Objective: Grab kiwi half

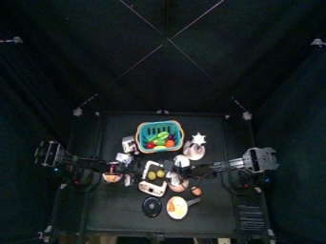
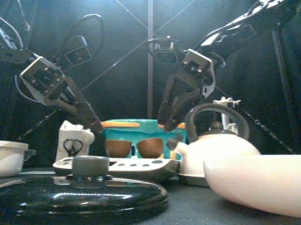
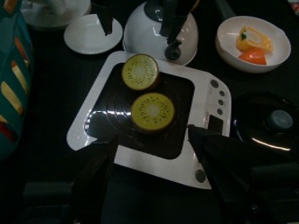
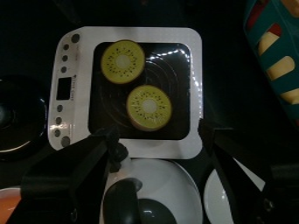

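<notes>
Right wrist view shows your right tool (image 4: 156, 150) spread wide (grasping nothing) over the white induction cooker, so you're approaching: next, descend onto the nearer kiwi half (image 4: 149, 104), the other (image 4: 121, 59) at its 11 o'clock.

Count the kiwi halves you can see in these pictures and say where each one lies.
2. Both lie cut face up on the cooker's dark plate: one kiwi half near a corner, the other kiwi half near the middle. None appears hidden.
</notes>
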